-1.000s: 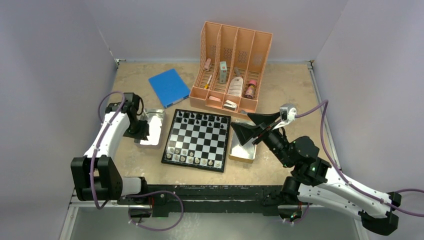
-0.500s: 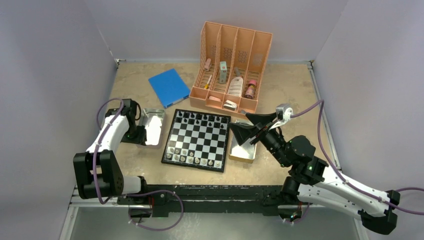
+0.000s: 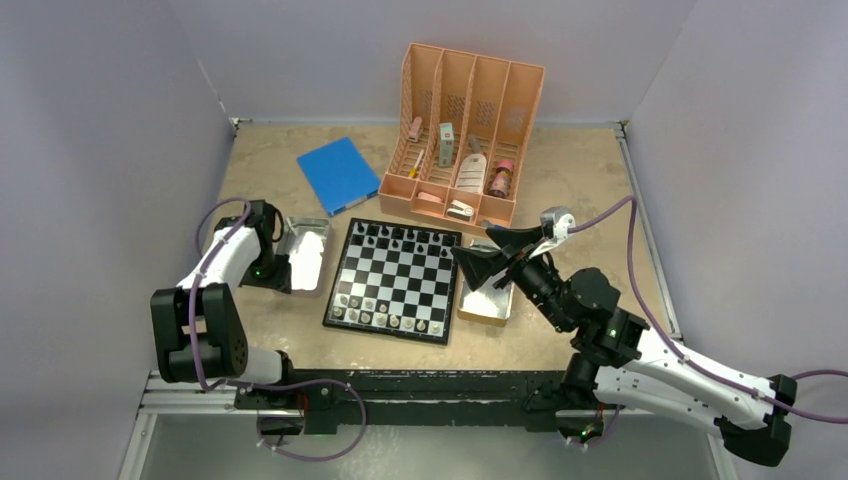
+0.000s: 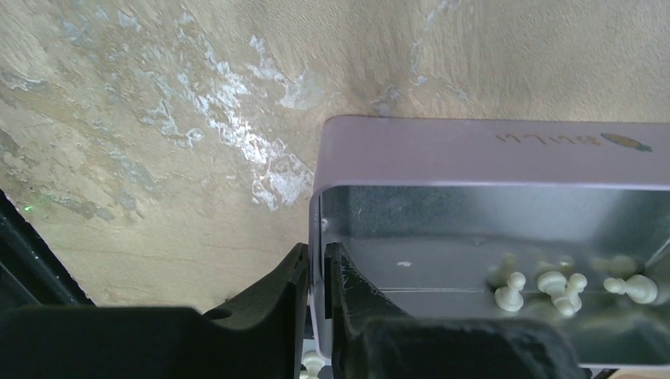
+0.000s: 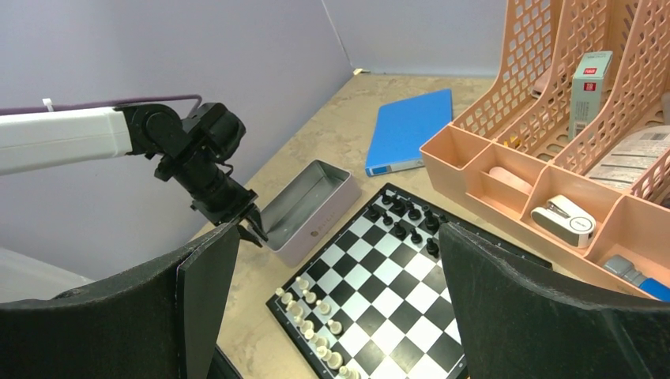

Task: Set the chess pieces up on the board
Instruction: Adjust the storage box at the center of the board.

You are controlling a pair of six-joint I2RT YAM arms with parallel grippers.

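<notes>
One board lies mid-frame. Black chess pieces line its upper edge and pale chess pieces its lower edge, both too small to count. There are two metal trays: a silver tray at its left, holding at least four loose pale pieces, and a gold-sided tray at its right. There is one blue book. One peach organizer has four upright slots.

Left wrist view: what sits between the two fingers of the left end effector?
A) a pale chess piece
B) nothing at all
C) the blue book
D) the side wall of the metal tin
D: the left end effector straddles the wall of the metal tin, with pale chess pieces lying inside the tin.
</notes>
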